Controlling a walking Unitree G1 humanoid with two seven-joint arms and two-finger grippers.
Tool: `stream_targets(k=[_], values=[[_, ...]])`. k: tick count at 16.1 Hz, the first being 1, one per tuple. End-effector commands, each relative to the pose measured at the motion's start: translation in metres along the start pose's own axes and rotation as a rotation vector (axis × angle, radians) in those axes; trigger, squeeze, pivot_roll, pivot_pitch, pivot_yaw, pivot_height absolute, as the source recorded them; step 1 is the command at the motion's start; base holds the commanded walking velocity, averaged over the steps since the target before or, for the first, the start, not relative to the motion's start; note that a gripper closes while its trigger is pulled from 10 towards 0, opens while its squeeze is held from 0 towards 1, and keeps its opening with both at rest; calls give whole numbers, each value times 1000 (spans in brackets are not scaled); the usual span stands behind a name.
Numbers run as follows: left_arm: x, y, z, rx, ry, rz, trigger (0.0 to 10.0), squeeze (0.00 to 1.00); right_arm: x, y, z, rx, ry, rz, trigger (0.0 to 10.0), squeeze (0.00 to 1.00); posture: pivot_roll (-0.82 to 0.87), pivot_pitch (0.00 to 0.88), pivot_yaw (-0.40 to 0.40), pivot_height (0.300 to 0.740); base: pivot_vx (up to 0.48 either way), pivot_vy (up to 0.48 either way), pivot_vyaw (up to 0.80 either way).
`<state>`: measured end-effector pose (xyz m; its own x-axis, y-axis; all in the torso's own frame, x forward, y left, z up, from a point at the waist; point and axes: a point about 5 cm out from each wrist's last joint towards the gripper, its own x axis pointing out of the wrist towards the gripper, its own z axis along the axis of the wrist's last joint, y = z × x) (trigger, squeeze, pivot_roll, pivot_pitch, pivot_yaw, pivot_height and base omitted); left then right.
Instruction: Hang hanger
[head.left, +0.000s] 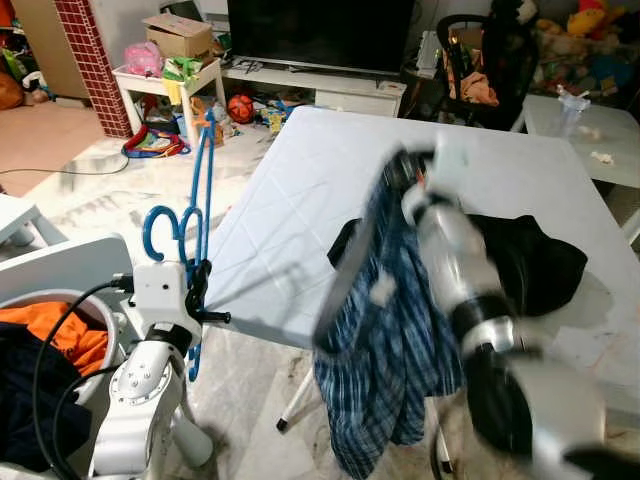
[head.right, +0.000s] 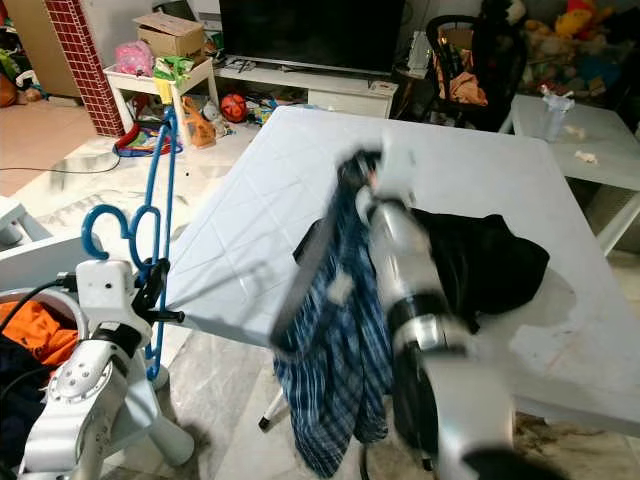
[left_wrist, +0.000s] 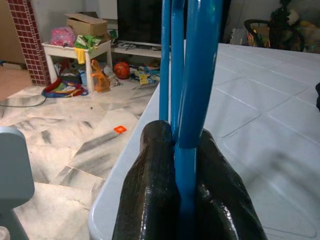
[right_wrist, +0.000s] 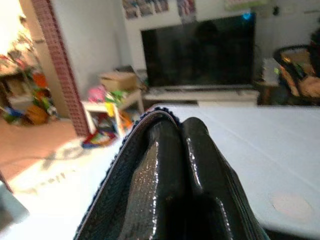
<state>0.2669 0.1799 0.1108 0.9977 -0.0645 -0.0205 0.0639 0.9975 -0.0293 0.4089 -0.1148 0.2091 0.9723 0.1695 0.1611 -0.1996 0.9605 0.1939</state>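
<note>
A: Item one, the hanger?

B: Blue hanger (head.left: 203, 190), thin tubing, hooks curled at the top; it appears to be more than one hanger bunched together, though the tubes overlap too much to count. Held upright beside the near left corner of the white surface (head.left: 330, 200), clear of its top.

A: Held by what?

B: Left tool (left_wrist: 182, 190), both black fingers pinched tight on the blue stem.

A: Item two?

B: Blue plaid garment (head.right: 335, 340), draped and hanging off the front edge of the surface. Right tool (right_wrist: 172, 170) has its fingers closed with the fabric's edge caught against them; that arm is motion-blurred.

A: Other stock?

B: Black garment (head.left: 535, 260) lying on the surface, just behind the right arm. Orange cloth (head.left: 70, 335) in a white basket (head.left: 60, 270) on the floor at left.
</note>
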Motion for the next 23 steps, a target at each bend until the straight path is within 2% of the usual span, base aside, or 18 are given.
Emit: stream_targets(k=[1, 2, 4, 5, 6, 7, 8, 9, 10, 11, 12, 14, 15, 19, 21, 22, 23], values=[[-1, -9, -1, -18, 7, -29, 10000, 0, 11, 5, 21, 48, -24, -11, 0, 0, 26, 0, -70, 740, 0, 0, 0], [-1, -10, 0, -23, 3, -33, 10000, 0, 17, 10, 35, 63, -52, -8, 0, 0, 31, 0, -78, 740, 0, 0, 0], [-2, -14, 1, -20, -5, -34, 10000, 0, 32, 24, 91, 113, -183, 5, 0, 0, 35, 0, -88, 740, 0, 0, 0], [-1, -13, 3, -11, -16, -20, 10000, 0, 35, 24, 117, 141, -259, -6, 0, 0, 38, 0, -92, 740, 0, 0, 0], [-1, -13, 3, -11, -16, -20, 10000, 0, 35, 24, 117, 141, -259, -6, 0, 0, 38, 0, -92, 740, 0, 0, 0], [-1, -12, 4, -10, -23, -8, 10000, 0, 35, 21, 133, 170, -308, -18, 0, 0, 36, 0, -100, 740, 0, 0, 0], [0, -7, 5, -7, -39, 42, 10000, 0, 32, 8, 163, 150, -400, -64, 4824, 0, 27, 0, -104, 740, 0, 0, 0], [0, -7, 5, -7, -40, 47, 10000, 0, 32, 5, 158, 101, -383, -71, 10000, 0, 22, 0, -104, 740, 0, 0, 0], [0, -8, 5, -10, -42, 46, 10000, 0, 32, 3, 144, 13, -332, -68, 10000, 0, 18, 0, -103, 740, 0, 0, 0], [0, -12, 3, -16, -37, 26, 10000, 0, 31, 1, 104, -156, -177, -9, 10000, 1000, 17, 0, -103, 740, 0, 0, 0], [1, -18, 0, -12, -20, -5, 10000, 0, 22, -6, 55, -283, 7, 58, 10000, 1000, 14, 0, -100, 740, 0, 0, 0], [0, -19, -1, 3, -12, -11, 10000, 0, 13, -15, 27, -432, 98, 95, 10000, 1000, 8, 0, -86, 740, 0, 0, 0], [0, -18, -2, 4, -10, -7, 10000, 0, 10, -19, 21, -465, 118, 104, 10000, 1000, 7, 0, -84, 740, 0, 0, 0], [4, -13, -2, 10, -13, 6, 10000, 0, -4, -36, 3, -480, 148, 150, 10000, 1000, -3, 0, -78, 740, 0, 0, 0], [1, -12, -4, 19, -12, 29, 10000, 0, -11, -45, -5, -368, 153, 110, 10000, 1000, 4, 0, -81, 740, 0, 0, 0], [0, -11, -5, 23, -8, 37, 10000, 0, -12, -47, -5, -353, 138, 107, 10000, 1000, 6, 0, -81, 740, 0, 0, 0], [-4, -8, -7, 25, -2, 49, 10000, 0, -18, -53, -8, -300, 115, 101, 10000, 1000, 2, 0, -75, 740, 0, 0, 0]])
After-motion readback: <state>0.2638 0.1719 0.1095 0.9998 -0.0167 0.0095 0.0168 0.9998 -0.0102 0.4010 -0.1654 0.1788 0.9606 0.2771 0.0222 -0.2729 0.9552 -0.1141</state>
